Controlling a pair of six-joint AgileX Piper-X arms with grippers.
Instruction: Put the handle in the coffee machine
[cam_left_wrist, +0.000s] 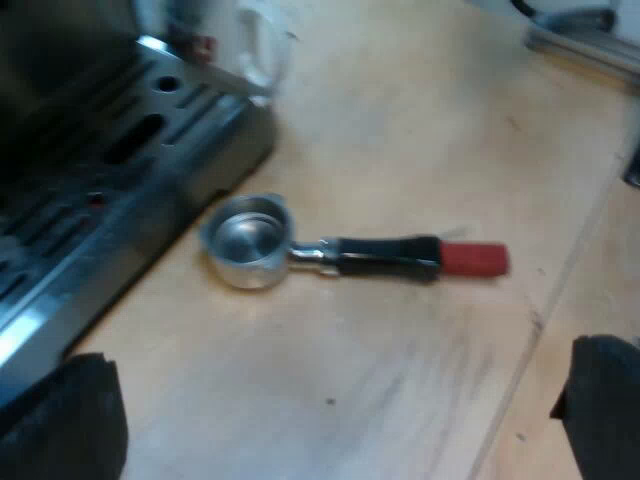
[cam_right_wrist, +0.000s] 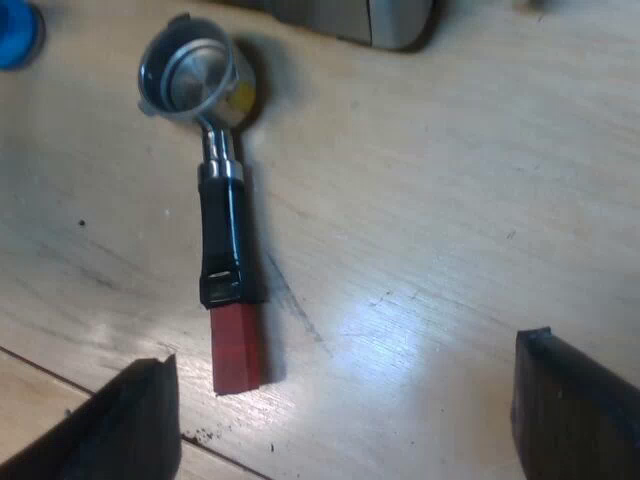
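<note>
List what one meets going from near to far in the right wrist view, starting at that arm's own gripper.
right gripper, open → red end → dark handle → metal cup → espresso machine

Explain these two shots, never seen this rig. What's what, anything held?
Two robot arms; each picture comes from a camera on one arm's wrist, looking past that arm's gripper. The dark shapes nearest the camera are its fingers. In the left wrist view the left gripper is open over a table, beside the espresso machine. A metal holder with a dark, red-tipped handle lies loose on the table, cup end by the machine's base. A measuring glass stands by the machine. In the right wrist view the right gripper is open near the holder's red end; a blue tamper lies beyond the cup end. Nothing is held.
</note>
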